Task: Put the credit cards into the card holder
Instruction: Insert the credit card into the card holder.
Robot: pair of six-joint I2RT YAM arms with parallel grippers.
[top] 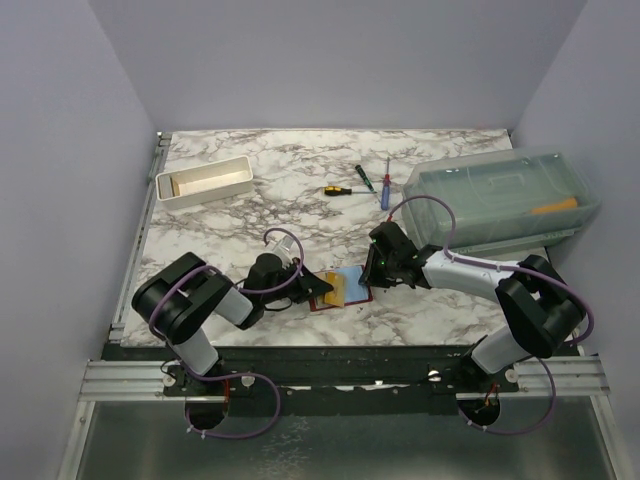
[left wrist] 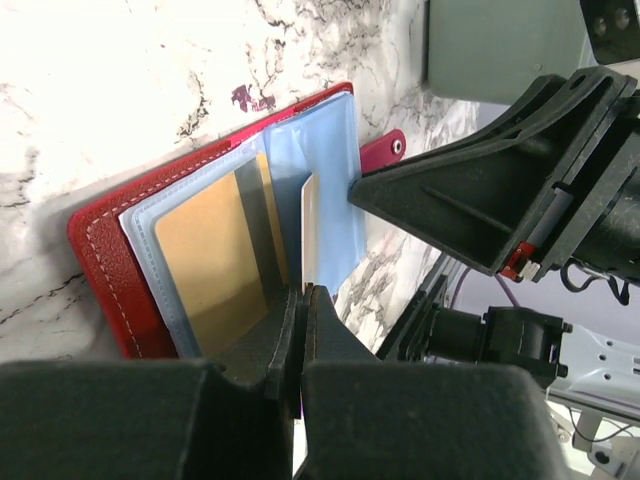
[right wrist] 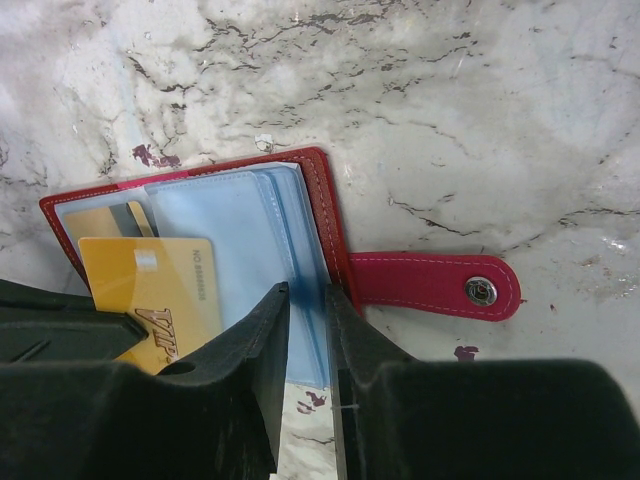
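Note:
The dark-red card holder (top: 323,304) lies open on the marble between my grippers, its pale blue plastic sleeves (right wrist: 235,235) fanned and its snap strap (right wrist: 435,285) out to the side. My left gripper (top: 316,284) is shut on a tan card (right wrist: 150,295), seen edge-on in the left wrist view (left wrist: 308,225) and standing at the sleeves. Another tan face with a dark stripe (left wrist: 205,265) shows inside a sleeve. My right gripper (right wrist: 308,295) pinches the sleeves' outer edge, and its finger (left wrist: 440,200) touches that edge. I cannot pick out a blue card among the blue sleeves.
A white tray (top: 205,182) stands at the back left. A clear plastic box (top: 500,192) stands at the back right. Three screwdrivers (top: 340,189) (top: 366,178) (top: 385,186) lie behind the card holder.

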